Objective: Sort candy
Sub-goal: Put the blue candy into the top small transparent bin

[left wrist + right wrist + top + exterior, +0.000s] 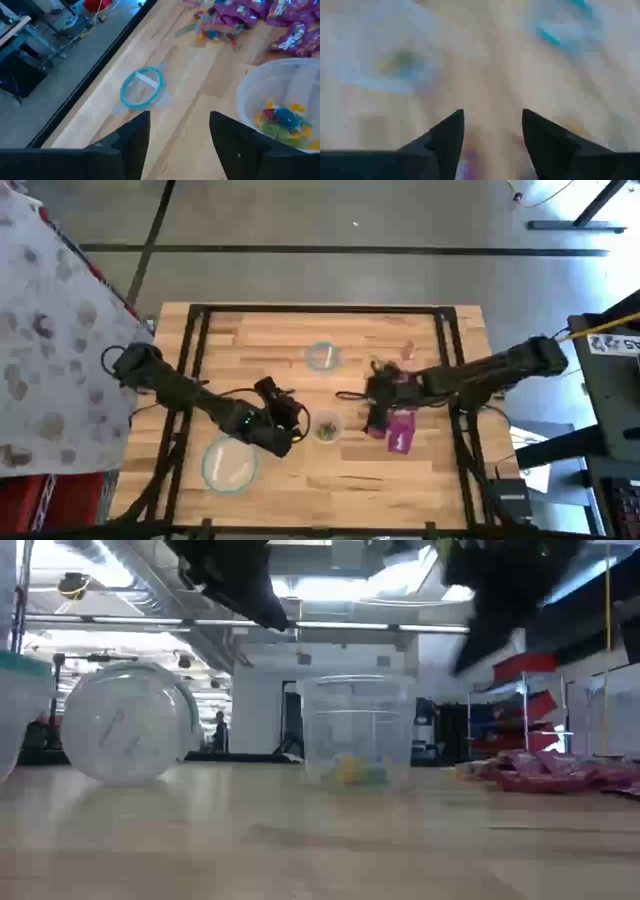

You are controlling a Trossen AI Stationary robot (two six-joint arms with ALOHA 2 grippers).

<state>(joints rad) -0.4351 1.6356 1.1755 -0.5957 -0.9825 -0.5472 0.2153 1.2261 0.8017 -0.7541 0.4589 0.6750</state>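
Candy [401,430] mostly sits unsorted at your table's 3 o'clock; only a few pieces fill the middle cup [326,426]. Right gripper [377,406] above the pile, and left gripper [283,407], gape empty.

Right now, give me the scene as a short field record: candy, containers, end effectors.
candy pile: magenta packets on table, by right end effector
sorted candy: yellow, blue and green pieces in clear cup at table centre
bowls: large one near left arm; small one farther back
left end effector: open, empty, beside cup
right end effector: open, empty, over pile
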